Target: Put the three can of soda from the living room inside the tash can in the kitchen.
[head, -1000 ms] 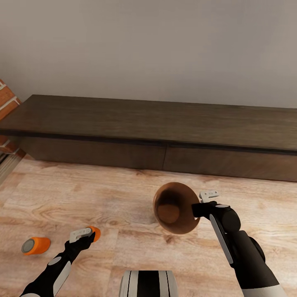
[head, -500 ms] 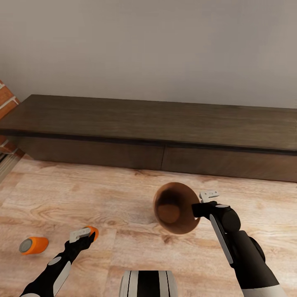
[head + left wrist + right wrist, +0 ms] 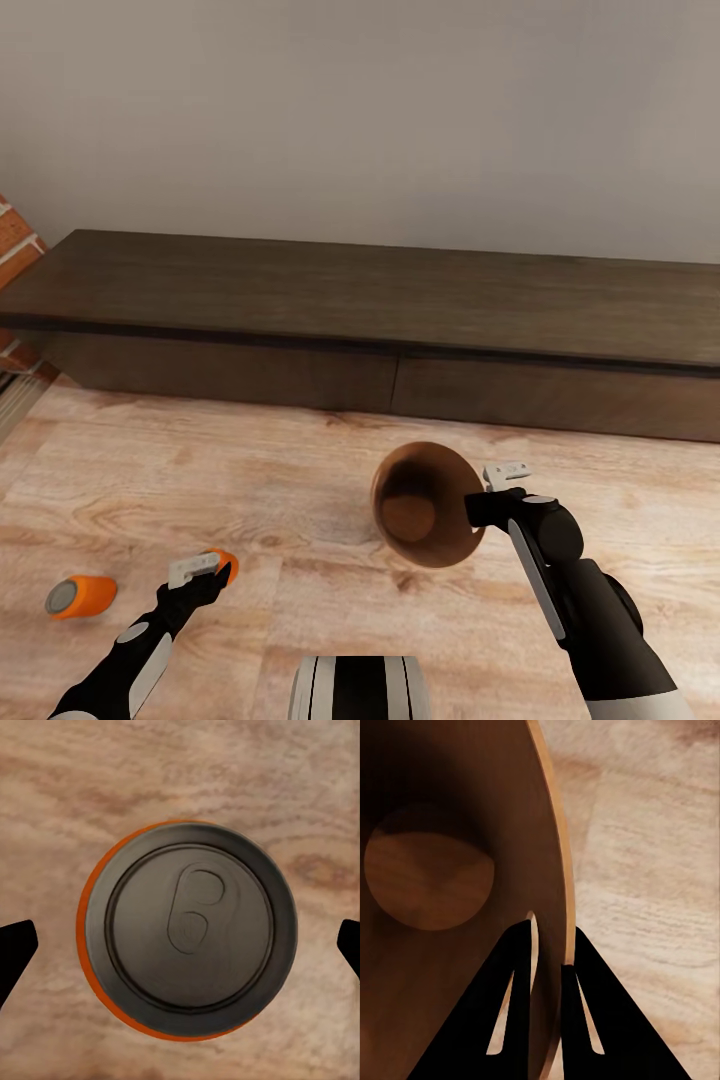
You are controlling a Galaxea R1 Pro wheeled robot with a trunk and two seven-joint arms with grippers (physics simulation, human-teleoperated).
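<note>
Head view: left tool hides most of an orange can, fingers spread wide; right tool pinches the copper bin rim.

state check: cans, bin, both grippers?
First orange can: upright on the floor, centred between the open fingers, untouched.
Second orange can: upright on the floor.
Bin: tilted, held by its rim, nothing inside.
Left gripper: open above the first can.
Right gripper: shut on the bin's rim.
</note>
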